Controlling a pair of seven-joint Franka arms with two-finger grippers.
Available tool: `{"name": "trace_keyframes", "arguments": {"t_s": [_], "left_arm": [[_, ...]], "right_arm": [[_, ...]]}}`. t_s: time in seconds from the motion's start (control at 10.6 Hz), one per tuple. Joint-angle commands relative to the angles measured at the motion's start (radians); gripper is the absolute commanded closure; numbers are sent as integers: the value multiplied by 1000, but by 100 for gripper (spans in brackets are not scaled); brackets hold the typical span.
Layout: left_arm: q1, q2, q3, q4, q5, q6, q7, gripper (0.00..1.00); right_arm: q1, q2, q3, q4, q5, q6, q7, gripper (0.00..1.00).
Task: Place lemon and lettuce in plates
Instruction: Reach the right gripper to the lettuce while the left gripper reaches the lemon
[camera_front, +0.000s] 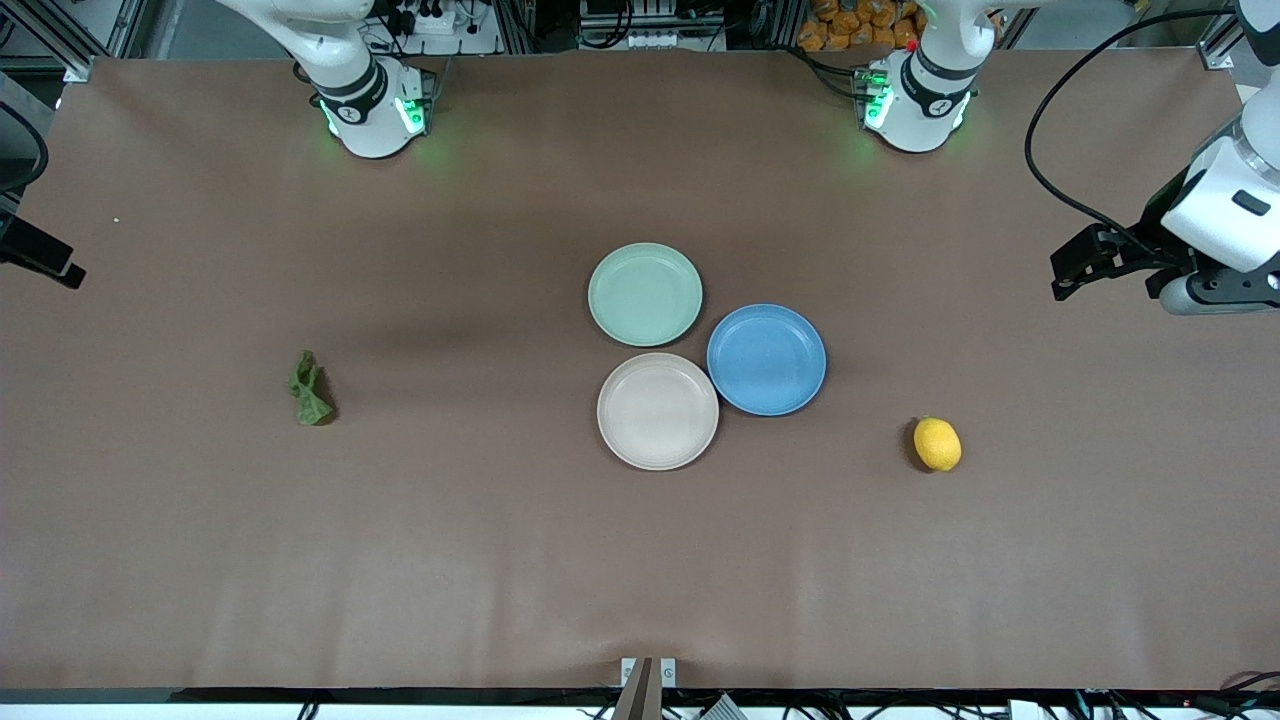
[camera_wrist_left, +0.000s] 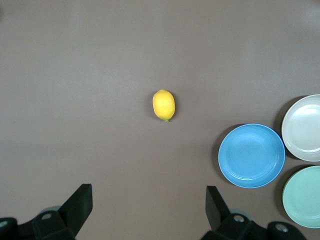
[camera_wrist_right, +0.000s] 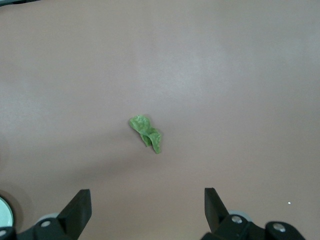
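The yellow lemon (camera_front: 937, 444) lies on the brown table toward the left arm's end; it also shows in the left wrist view (camera_wrist_left: 164, 105). The dark green lettuce (camera_front: 311, 390) lies toward the right arm's end and shows in the right wrist view (camera_wrist_right: 147, 133). The mint green plate (camera_front: 645, 294) and the beige-pink plate (camera_front: 657, 411) sit empty mid-table, the beige one nearer the front camera. My left gripper (camera_wrist_left: 149, 197) is open and empty, up in the air at its end of the table (camera_front: 1078, 268). My right gripper (camera_wrist_right: 147, 200) is open and empty, high at its end (camera_front: 40, 255).
A blue plate (camera_front: 766, 359) sits empty, close to both other plates, between them and the lemon. The three plates also show in the left wrist view: blue (camera_wrist_left: 251, 155), beige (camera_wrist_left: 305, 127), mint (camera_wrist_left: 305, 197). The two arm bases (camera_front: 370, 110) stand at the table's back edge.
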Motion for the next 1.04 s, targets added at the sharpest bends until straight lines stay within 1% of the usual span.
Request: {"name": "trace_keyframes", "arguments": {"t_s": [0.0, 0.28, 0.47, 0.57, 0.66, 0.76, 0.94], "left_arm": [[1, -14, 6, -8, -14, -14, 25, 0], [4, 6, 6, -17, -19, -14, 34, 0], [4, 20, 5, -52, -13, -15, 37, 0], [4, 38, 5, -60, -11, -12, 49, 0], [4, 60, 6, -60, -8, -4, 49, 0], [4, 84, 5, -61, 9, 17, 49, 0], [4, 140, 3, -83, 39, 106, 51, 0]], "right_arm": [[6, 1, -5, 6, 19, -9, -3, 0], [6, 3, -7, 1, 19, -9, -3, 0], [6, 4, -5, -35, 19, 0, -6, 0], [6, 4, -7, -66, 27, 10, -9, 0], [0, 6, -7, -106, 66, 42, -10, 0], [-5, 7, -8, -150, 80, 87, -27, 0], [-11, 53, -8, -215, 82, 154, -67, 0]]}}
